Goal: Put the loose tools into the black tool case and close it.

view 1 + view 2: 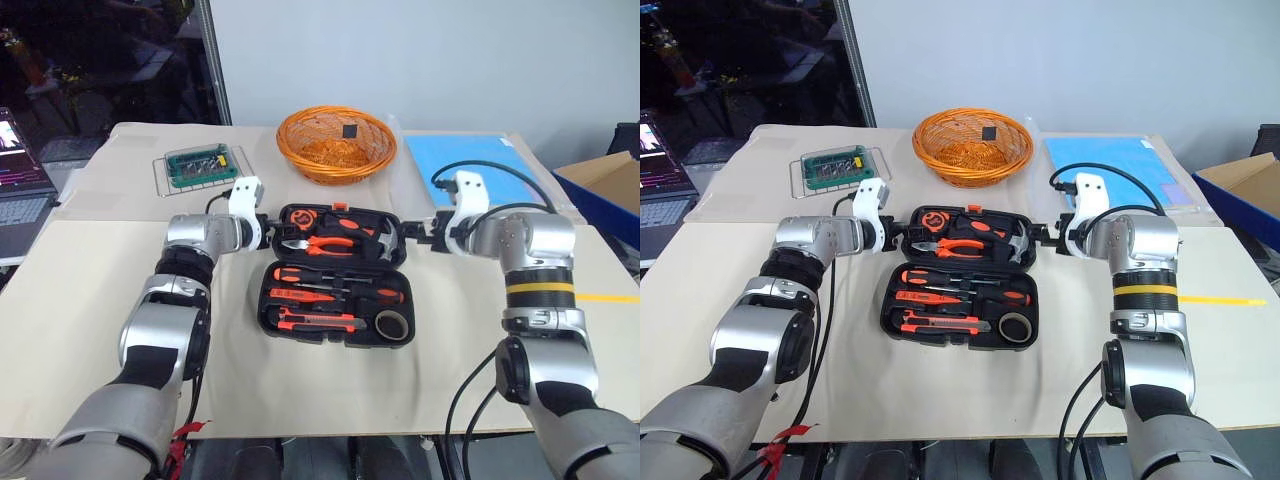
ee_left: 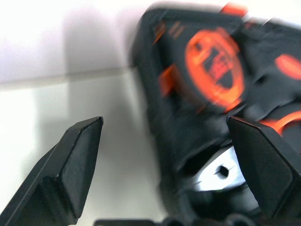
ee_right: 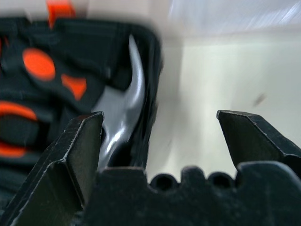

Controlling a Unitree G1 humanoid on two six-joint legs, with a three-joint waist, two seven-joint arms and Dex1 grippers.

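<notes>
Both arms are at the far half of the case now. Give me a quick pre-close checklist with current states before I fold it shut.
1. Loose tools stowed: ok. Screwdrivers, utility knife and tape roll lie in the near half of the black tool case.
2. Anything sticking up above the slots: cannot tell.
3. Left gripper open at the far half's left edge: ok, edge between its fingers.
4. Right gripper open at the right edge: ok, edge between its fingers.
5. Far half gripped: not ok, neither gripper has closed.
6. Orange basket stands apart behind the case: ok.
</notes>
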